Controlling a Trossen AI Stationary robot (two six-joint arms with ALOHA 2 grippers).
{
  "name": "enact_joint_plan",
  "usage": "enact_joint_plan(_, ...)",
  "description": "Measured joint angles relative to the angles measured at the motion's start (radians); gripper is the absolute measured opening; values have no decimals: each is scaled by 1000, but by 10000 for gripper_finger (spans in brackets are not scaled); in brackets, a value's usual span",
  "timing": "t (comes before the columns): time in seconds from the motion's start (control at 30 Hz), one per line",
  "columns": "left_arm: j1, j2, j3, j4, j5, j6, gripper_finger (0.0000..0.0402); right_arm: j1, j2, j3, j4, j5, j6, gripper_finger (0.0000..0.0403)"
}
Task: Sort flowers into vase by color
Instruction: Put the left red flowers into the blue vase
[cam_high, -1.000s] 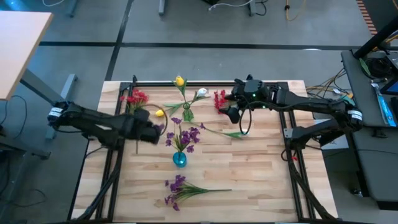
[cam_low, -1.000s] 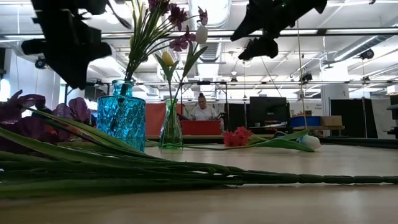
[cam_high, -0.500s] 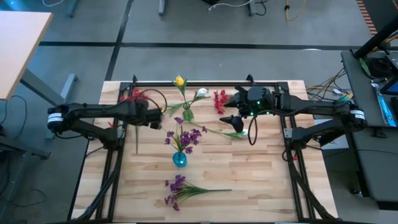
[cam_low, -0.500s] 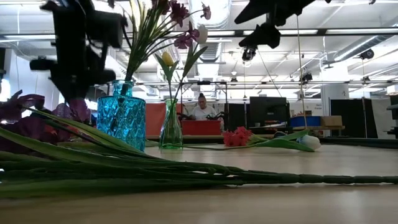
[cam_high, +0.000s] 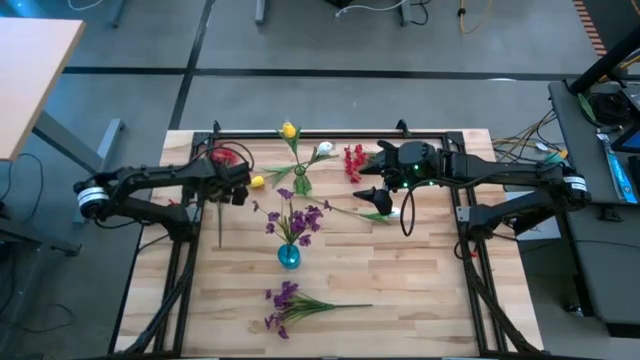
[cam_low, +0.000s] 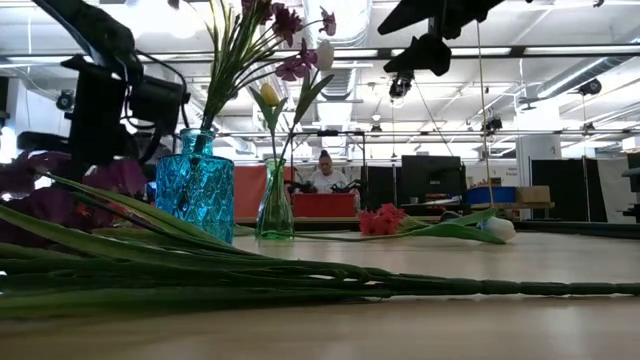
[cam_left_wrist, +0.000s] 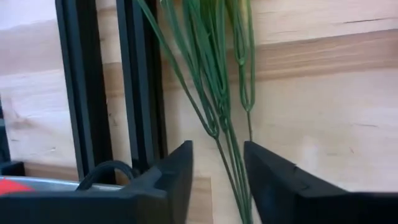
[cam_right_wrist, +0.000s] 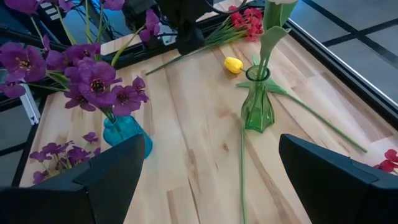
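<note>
My left gripper (cam_high: 232, 190) (cam_left_wrist: 217, 180) hangs low over the left part of the table, open. Its fingers stand on either side of the thin green stems (cam_left_wrist: 224, 112) of the red flowers (cam_high: 222, 155); whether they touch the stems I cannot tell. A yellow bud (cam_high: 257, 182) lies beside it. The green vase (cam_high: 302, 183) holds a yellow tulip and a white bud. Purple flowers stand in the blue vase (cam_high: 288, 255). My right gripper (cam_high: 372, 195) (cam_right_wrist: 211, 186) hovers wide open above a lying white-bud stem (cam_high: 345, 210), near a second red cluster (cam_high: 353, 160).
A purple bunch (cam_high: 285, 300) lies flat near the table's near edge. Black frame rails (cam_left_wrist: 93, 93) run beside the red flowers' stems on the left side. Bare wood (cam_high: 420, 280) lies at the near right. A person sits far off in the room (cam_low: 325, 175).
My left gripper has moved toward the table's far edge and come down over the red flowers' stems. My right gripper has shifted slightly toward the near edge, away from the red cluster, and has held still for the last half second.
</note>
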Motion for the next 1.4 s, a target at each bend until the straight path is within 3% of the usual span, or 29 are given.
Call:
enact_joint_plan(0.23, 2, 0, -65, 127, 0, 32, 230, 0, 0, 0, 0, 0, 1, 361)
enact_joint_plan(0.4, 11, 0, -79, 176, -2, 40, 241, 0, 0, 0, 0, 0, 1, 361)
enact_joint_plan(0.83, 55, -1, -140, 266, -18, 40, 159, 0, 0, 0, 0, 0, 1, 361)
enact_joint_plan(1.2, 56, 1, -144, 263, -53, 32, 17, 9, 0, 0, 0, 0, 2, 361)
enact_joint_plan(1.4, 56, 0, -144, 264, -61, 32, 5, 28, 0, 0, 0, 0, 2, 361)
